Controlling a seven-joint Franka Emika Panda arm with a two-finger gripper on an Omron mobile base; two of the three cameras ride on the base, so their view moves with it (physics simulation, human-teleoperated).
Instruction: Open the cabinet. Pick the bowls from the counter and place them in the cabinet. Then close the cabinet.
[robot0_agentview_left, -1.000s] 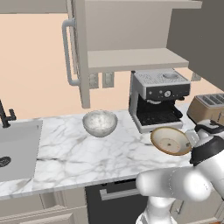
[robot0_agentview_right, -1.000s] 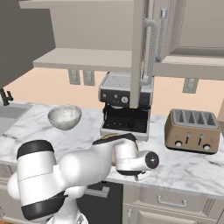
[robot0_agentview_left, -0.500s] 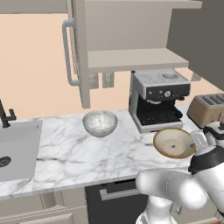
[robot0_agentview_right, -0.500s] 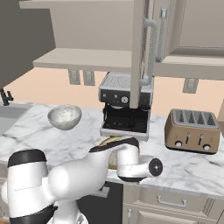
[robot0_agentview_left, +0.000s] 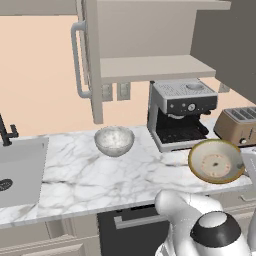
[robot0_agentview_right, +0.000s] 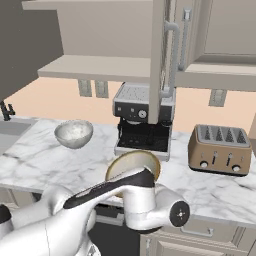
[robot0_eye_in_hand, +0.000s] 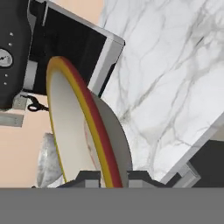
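While the gripper (robot0_eye_in_hand: 112, 177) pinches the rim of the tan bowl (robot0_agentview_left: 216, 161), its jaws drawn nearly together on that thin edge, the bowl hangs tilted on its side, lifted off the counter (robot0_agentview_left: 80, 175) with its cream inside facing outward. The hold looks slight: a narrow bite on a rim could let the bowl swing or slip as the arm rises, and a drop from here would land it on the marble or over the front edge just below. Immediately behind the gripper stands the coffee machine (robot0_agentview_left: 181, 114), close enough that a careless lift could knock the bowl against it. Farther off, the grey-white bowl (robot0_agentview_left: 114, 140) waits upright on the counter, well apart from the gripper. Beyond and above, the cabinet (robot0_agentview_left: 150, 50) stands with its doors open, its shelf bare; the door (robot0_agentview_right: 159, 55) hanging over the coffee machine narrows the way up.

The hand view shows the finger tips (robot0_eye_in_hand: 89, 178) either side of the rim, a detail the arm's body hides from the right base view. The left base view gives the bowl's cream face and the sink (robot0_agentview_left: 20, 170) far along the counter; the right base view alone shows the whole toaster (robot0_agentview_right: 219, 149).
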